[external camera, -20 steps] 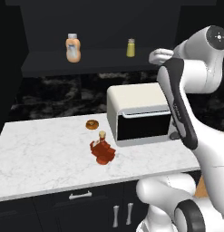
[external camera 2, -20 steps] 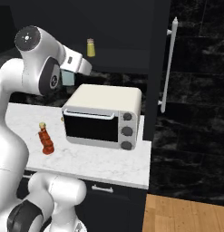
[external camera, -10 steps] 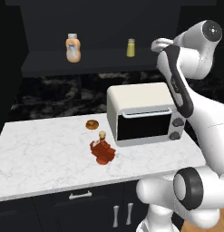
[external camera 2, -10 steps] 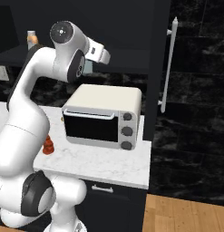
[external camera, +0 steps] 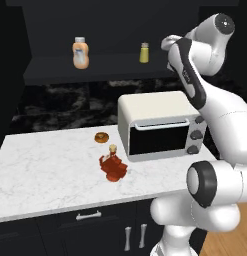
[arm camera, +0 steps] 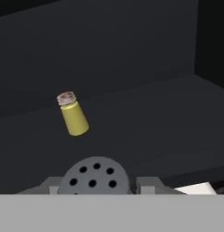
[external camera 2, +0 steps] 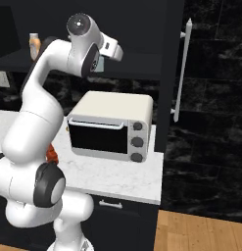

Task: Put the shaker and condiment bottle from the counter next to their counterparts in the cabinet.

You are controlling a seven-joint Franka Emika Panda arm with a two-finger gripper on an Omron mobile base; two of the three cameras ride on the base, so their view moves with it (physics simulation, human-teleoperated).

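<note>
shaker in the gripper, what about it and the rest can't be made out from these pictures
- Shaker, hand view: the holed cap shows between the fingers; the grey band cuts off its body.
- Gripper, base views: the wrist hides the fingertips.
- Condiment bottle, right base view: the arm hides all but a red sliver.
- Brown round item on the counter, left base view: too small to identify.

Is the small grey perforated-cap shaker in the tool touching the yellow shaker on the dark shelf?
Apart. The hand view shows dark shelf between grey shaker and yellow shaker.
</note>
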